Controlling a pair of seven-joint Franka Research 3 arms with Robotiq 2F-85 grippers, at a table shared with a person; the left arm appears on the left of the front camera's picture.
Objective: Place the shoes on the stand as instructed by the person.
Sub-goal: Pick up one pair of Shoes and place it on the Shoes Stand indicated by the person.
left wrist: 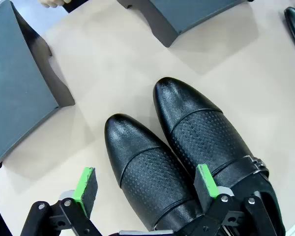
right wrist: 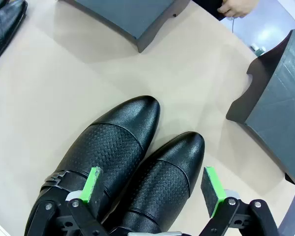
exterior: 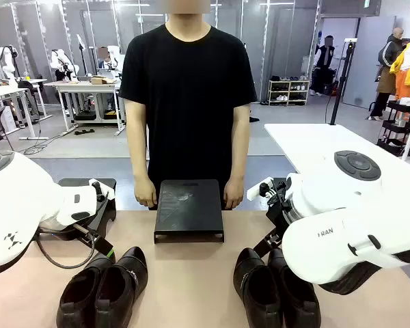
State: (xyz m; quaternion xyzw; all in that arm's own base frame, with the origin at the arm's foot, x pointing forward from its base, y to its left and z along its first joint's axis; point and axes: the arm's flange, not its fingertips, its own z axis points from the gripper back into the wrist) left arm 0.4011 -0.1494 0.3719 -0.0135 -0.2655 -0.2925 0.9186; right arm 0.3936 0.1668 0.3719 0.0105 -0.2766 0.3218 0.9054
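Four shoes lie in two pairs on the table before three stands. Left hand and right hand hover over one pair each, fingers apart.

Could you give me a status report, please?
Left gripper open above left pair of glossy black leather shoes. Right gripper open above right pair. Person's hands beside dark middle stand.

Bright even light, soft shadows, sheen on the shoes.

Bare table separates the left shoes and right shoes; a stand stands beyond.
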